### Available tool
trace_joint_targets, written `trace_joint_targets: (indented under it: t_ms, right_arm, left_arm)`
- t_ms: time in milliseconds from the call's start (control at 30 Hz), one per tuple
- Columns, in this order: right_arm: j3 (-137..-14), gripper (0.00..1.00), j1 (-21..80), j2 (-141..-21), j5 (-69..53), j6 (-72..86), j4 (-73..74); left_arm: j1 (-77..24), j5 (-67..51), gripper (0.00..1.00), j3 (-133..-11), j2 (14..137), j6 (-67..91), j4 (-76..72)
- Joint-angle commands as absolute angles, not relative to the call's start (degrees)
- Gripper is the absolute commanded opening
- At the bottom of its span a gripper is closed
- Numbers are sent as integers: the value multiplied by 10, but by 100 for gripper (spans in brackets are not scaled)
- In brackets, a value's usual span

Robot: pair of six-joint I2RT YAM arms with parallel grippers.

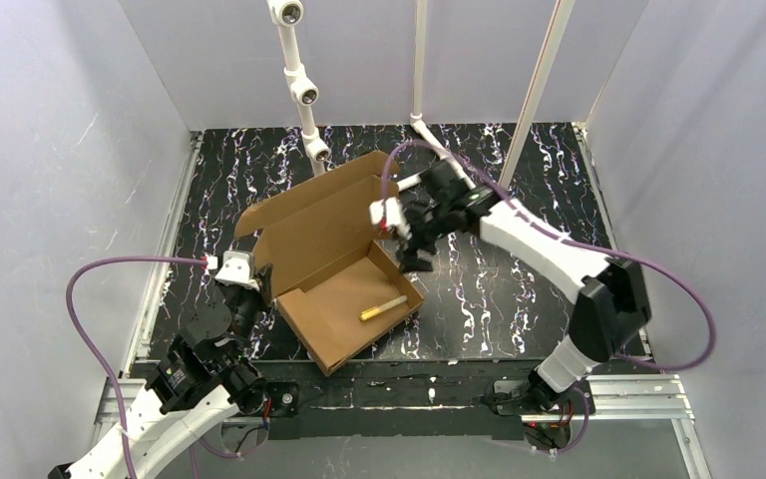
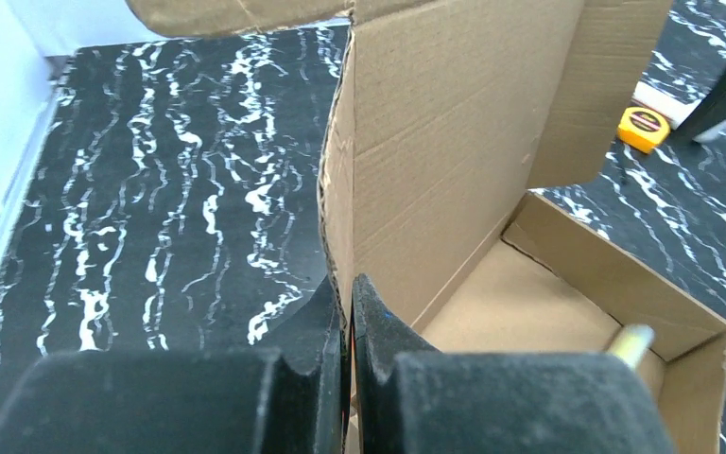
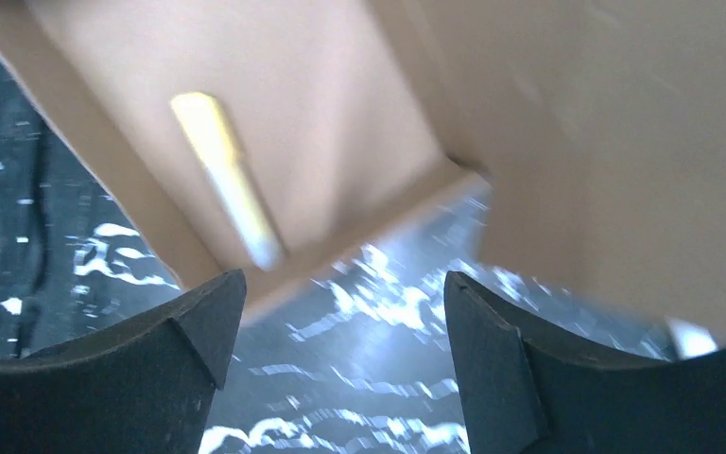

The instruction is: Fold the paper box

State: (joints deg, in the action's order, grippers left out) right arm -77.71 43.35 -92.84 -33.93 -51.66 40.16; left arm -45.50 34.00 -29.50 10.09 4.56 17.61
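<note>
Centre-left on the black, white-veined table (image 1: 519, 289), set at a slant: the paper box (image 1: 344, 299). Near corner right at the table's front edge; far flap close to the white pipe frame (image 1: 304, 90) at the back. Open room right of the box and along the left strip toward the wall.

Plain brown corrugated cardboard, unprinted; shallow rectangular tray with low walls. Lid raised upright behind the tray, with a side flap bent over at its upper left. Rough die-cut edge along the lid's left side in the left wrist view. Flat on the tray floor near the right wall, a slim yellow pen (image 1: 384, 307).

Left gripper (image 2: 348, 301) clenched on the box's left edge, black fingers pinching the cardboard sheet at the foot of the lid. Right gripper (image 3: 338, 317) released, black wedge-shaped fingers wide apart with nothing between them, hovering just beside the lid's right edge over the tray's right corner; touching or not, cannot tell.

Small yellow tape measure (image 2: 643, 128) on the table beyond the box, apart from it.
</note>
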Motion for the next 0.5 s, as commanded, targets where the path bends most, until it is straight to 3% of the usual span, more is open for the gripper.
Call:
trace_joint_targets:
  t_ms: [0,233,467]
  right_arm:
    - [-818,85,330,-866,-366,-466,365]
    - [-841,78,277,-956,-150,-231,143]
    - [-1058,85,304,-1191,-86,-48,139]
  left_arm:
    - [-454,434,0,-291,101,11,141]
    - [-454,479,0,-292,90,79,208]
    - [-454,497,0,-299,82,101,235]
